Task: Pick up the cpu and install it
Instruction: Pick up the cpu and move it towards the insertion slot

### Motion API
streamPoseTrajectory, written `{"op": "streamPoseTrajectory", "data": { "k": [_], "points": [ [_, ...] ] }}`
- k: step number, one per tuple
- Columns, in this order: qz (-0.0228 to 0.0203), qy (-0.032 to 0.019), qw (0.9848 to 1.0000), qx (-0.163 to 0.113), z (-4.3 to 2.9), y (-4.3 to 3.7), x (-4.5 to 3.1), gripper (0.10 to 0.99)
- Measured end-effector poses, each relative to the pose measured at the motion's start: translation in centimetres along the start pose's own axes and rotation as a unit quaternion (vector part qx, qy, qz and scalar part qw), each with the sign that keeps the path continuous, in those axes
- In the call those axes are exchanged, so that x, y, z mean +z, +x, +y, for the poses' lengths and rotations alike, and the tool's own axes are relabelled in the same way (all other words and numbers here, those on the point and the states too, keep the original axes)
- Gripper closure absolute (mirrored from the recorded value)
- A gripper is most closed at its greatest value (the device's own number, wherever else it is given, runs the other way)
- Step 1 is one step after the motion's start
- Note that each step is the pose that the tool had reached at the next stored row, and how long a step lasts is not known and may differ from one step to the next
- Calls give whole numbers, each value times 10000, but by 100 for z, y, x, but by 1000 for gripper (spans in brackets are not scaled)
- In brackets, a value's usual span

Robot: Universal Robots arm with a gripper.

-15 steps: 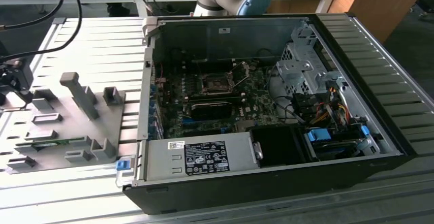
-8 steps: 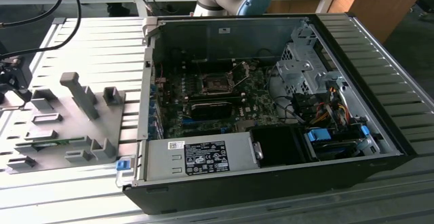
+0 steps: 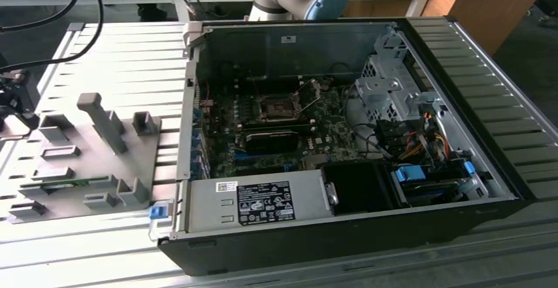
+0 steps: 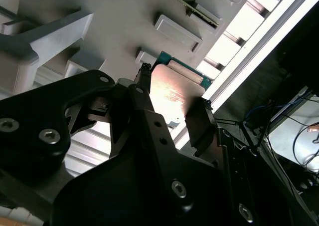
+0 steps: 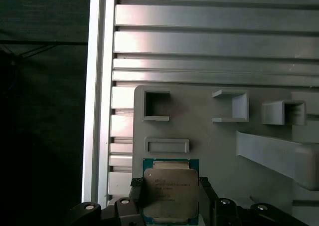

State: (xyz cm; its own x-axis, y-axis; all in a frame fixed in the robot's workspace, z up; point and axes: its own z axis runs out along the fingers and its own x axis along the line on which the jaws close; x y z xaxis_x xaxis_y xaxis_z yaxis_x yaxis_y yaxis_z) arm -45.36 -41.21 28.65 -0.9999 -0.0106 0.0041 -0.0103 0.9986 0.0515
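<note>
AT THE PARTS TRAY: The arm's gripper is closed on the cpu, with its two black fingers pressed against opposite edges of the small square chip, silvery top facing up and a green rim showing around it. In the second wrist view the same hold shows from the side, the gripper bracketing the cpu. The chip has left the tray.

The chip is over the grey fixture tray, close to the tray edge that runs along the rim of the slatted table. It is in line with a shallow rectangular pocket and, nearer the tray's corner, a square pocket.

In the exterior view, right beside the tray, the open computer case lies on the same table. The dark, metal-framed socket sits near the middle of its board.

The step in hand follows the pick-up, and it calls for care. The grip should bear on the chip's edges only and be even on both sides, so the part neither tilts nor twists. A straight, level carry would keep it clear of the raised pocket walls below it — and a skewed grasp here would likely carry through to the seating.
</note>
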Motion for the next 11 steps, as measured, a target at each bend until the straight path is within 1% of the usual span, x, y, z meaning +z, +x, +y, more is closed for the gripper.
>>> {"op": "streamPoseTrajectory", "data": {
  "k": [11],
  "points": [
    [0,0,10000,0,4,0,-56,557]
  ]
}}
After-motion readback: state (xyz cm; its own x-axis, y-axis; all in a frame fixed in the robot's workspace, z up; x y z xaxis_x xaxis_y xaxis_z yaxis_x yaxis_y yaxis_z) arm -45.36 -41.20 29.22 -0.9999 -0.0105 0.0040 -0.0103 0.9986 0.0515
